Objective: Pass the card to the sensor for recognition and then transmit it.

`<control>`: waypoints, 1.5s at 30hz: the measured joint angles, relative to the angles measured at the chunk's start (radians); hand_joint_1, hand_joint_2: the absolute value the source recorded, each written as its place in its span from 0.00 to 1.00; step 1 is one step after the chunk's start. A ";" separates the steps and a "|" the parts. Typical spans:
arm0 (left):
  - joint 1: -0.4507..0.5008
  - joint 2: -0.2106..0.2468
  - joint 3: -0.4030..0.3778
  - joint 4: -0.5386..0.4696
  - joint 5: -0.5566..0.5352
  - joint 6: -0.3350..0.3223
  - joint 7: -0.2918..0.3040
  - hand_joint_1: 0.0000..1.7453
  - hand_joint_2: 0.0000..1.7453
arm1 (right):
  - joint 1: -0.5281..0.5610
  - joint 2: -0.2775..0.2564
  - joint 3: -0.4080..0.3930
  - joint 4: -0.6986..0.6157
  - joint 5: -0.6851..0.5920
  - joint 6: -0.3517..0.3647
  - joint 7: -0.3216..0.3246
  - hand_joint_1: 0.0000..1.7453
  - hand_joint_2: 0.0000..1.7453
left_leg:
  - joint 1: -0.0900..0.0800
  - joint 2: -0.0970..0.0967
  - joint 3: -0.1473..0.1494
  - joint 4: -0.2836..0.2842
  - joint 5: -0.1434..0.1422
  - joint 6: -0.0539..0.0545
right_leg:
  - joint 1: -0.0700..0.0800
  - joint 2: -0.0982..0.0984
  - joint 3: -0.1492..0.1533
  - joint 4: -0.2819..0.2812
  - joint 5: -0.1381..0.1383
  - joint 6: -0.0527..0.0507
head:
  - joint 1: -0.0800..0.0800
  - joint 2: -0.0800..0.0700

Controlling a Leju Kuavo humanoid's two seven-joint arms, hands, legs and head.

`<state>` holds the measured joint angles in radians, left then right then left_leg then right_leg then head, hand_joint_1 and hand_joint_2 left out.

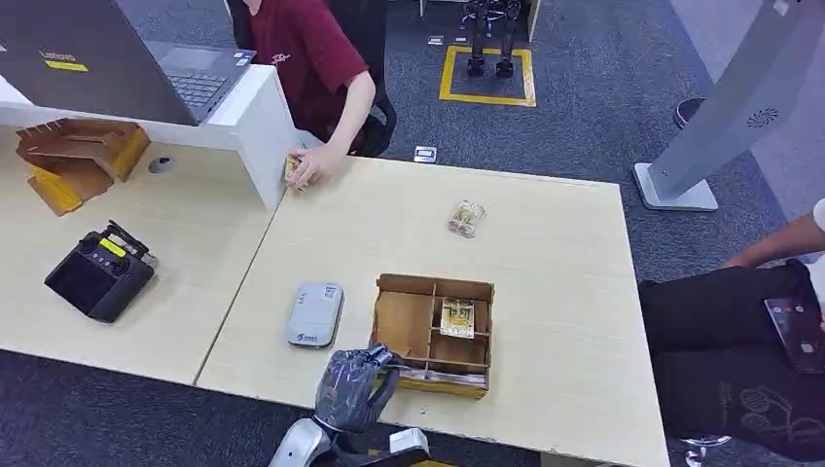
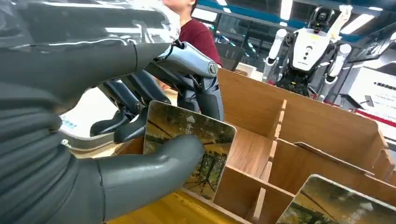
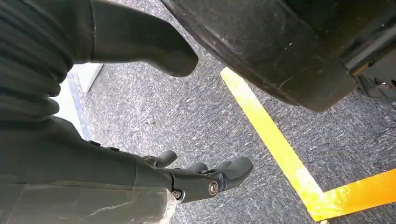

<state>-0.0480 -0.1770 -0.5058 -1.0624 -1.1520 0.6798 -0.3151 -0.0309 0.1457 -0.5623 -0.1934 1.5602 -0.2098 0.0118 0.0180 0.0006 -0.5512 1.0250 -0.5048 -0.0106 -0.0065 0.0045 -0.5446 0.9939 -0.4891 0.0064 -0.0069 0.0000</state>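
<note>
- Grey sensor pad [image 1: 314,315] is lying flat near the front edge of the table [image 1: 545,253], just left of the wooden box, so that's looking like the next stop for the card.
- Left hand [image 1: 352,384] is hovering at the box's front left corner and pinching a card [image 2: 194,151] between thumb and fingers; in the wrist view the thumb is pressing across the printed face and the darker fingers [image 2: 140,100] are backing it from behind.
- Card is looking thin, stiff and glossy, so I'm guessing light but slippery. Gripping by one short end and leaving the rest of the face free for the reader seems the way to go, and squeezing flat rather than bending it.
- Wooden box [image 1: 434,334] with dividers is sitting toward the front edge, middle of the table, with another card [image 1: 457,317] standing in one of its compartments.
- Small wrapped bundle [image 1: 467,218] is lying well apart, toward the far edge.
- Right hand [image 3: 205,177] is hanging down over the carpet, fingers loosely spread and holding nothing.
</note>
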 joint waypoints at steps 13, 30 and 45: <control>-0.003 0.065 -0.005 -0.277 0.136 -0.085 0.011 1.00 1.00 | 0.001 0.000 -0.006 0.000 -0.003 -0.004 0.012 0.00 1.00 | 0.000 0.000 0.000 0.000 0.000 0.000 | 0.000 0.000 0.000 0.000 0.000 0.000 | 0.000 0.000; -0.102 0.133 0.029 -0.486 -0.015 -0.030 0.158 1.00 1.00 | 0.000 0.000 -0.021 0.000 0.009 0.018 0.048 0.00 1.00 | 0.000 0.000 0.000 0.000 0.001 0.000 | 0.000 0.000 0.000 0.000 0.001 0.000 | 0.000 0.000; -0.360 0.088 0.284 -0.177 -0.118 0.003 0.208 1.00 1.00 | -0.004 -0.001 0.024 0.000 0.010 0.031 0.059 0.00 1.00 | 0.000 0.000 0.000 0.000 0.004 0.000 | 0.000 0.000 0.000 0.001 0.003 0.000 | 0.000 0.000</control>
<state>-0.4075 -0.0885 -0.2216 -1.2393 -1.2696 0.6828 -0.1068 -0.0353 0.1450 -0.5382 -0.1934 1.5702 -0.1793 0.0706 0.0182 0.0006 -0.5514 1.0251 -0.5010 -0.0105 -0.0064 0.0046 -0.5450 0.9947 -0.4859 0.0059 -0.0069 0.0000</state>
